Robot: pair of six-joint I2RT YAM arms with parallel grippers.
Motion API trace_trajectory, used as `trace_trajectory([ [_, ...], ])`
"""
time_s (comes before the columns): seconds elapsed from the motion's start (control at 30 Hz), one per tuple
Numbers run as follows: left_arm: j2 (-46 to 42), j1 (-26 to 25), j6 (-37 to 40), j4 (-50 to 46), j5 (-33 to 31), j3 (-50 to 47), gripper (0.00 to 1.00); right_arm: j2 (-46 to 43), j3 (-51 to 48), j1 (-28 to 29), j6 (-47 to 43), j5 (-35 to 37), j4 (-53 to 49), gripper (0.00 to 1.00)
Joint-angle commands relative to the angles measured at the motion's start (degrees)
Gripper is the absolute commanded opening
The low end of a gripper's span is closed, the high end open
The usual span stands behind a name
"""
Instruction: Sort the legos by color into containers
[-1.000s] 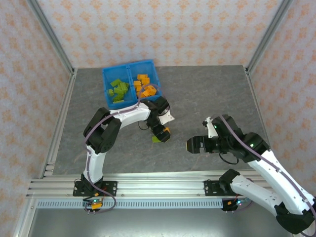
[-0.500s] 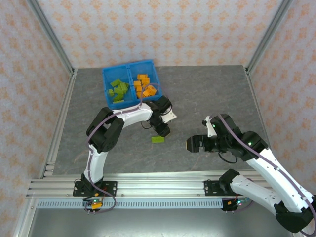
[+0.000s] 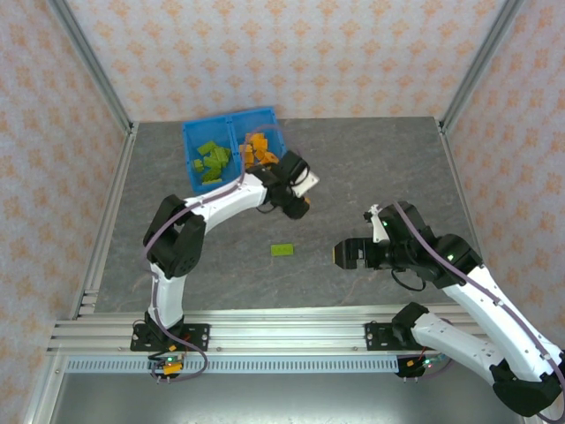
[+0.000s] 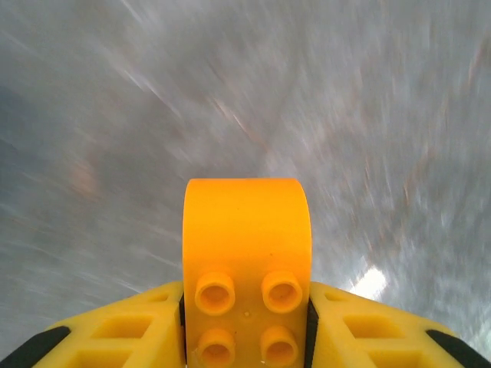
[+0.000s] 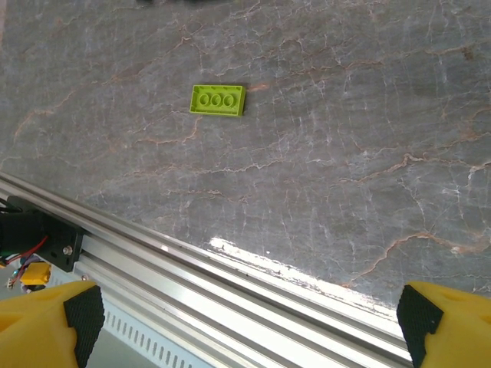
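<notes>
Left wrist view: orange brick (image 4: 247,261), four studs showing, clamped in the left gripper (image 4: 247,330). Top view adds: that gripper just beside the blue tray (image 3: 188,152); green brick (image 3: 282,250) lying on the table (image 3: 371,168); right gripper (image 3: 342,254) spread wide, empty. Change: left gripper, earlier beside the green brick, now near the tray.

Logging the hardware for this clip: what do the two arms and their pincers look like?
The left arm and right arm have white shells, black joints and a thin purplish-grey cable along each. The left pincer and right pincer look black from above; up close, their fingers are yellow plastic with black pads.
</notes>
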Motion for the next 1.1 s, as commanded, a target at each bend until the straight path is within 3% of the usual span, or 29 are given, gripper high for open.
trace_trajectory([
  [0.0, -2.49, 3.41, -2.93, 0.68, -9.71, 7.21, 0.39, -0.6, 1.7, 0.08, 0.91, 1.98, 0.84, 0.99],
  [0.17, 2.66, 8.04, -7.2, -0.02, -16.12, 18.2, 0.4, -1.66, 1.85, 0.15, 1.66, 2.23, 1.01, 0.99],
  [0.4, 14.84, 15.2, -18.49, -4.13, -16.4, 35.04, 0.4, -3.33, 2.76, 0.12, 2.32, 2.92, -0.76, 0.99],
  [0.6, 26.05, 17.05, -23.02, -12.16, -18.66, 50.66, 0.41, -4.75, 2.87, 0.09, 3.14, 3.41, -1.18, 0.99],
  [0.83, 26.95, 18.19, -27.23, -11.31, -15.66, 49.12, 0.5, -5.2, 2.93, 0.09, 3.4, 3.74, -1.56, 0.99],
  [1.07, 18.74, 17.99, -27.47, -7.3, -13.13, 42.69, 0.55, -4.75, 2.6, 0.15, 3.43, 3.82, 0.04, 0.99],
])
